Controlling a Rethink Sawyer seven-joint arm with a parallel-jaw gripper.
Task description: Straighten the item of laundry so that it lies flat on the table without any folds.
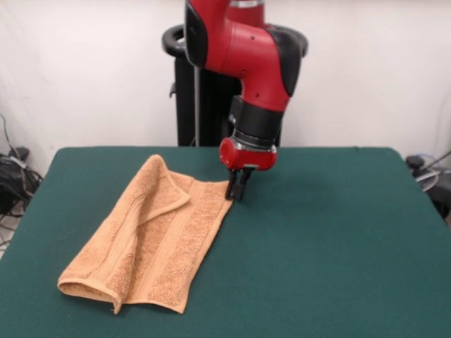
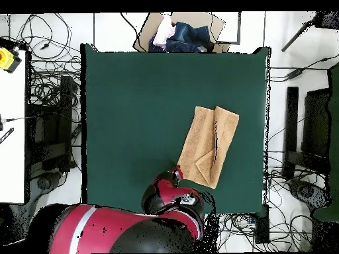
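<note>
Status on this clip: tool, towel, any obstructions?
Tool down at towel's far corner, fingers close together; grip unconfirmed. Towel still folded over lengthwise on table. Nothing in the way.

Peach terry towel (image 1: 151, 236) lies folded lengthwise on the green table (image 1: 331, 239), 1 flap overlapping its middle.

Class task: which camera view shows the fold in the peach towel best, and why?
The front view: the towel shows a flap doubled over along its length, with raised edges. The overhead view shows the towel whole on the table, with the fold only a thin line.
</note>
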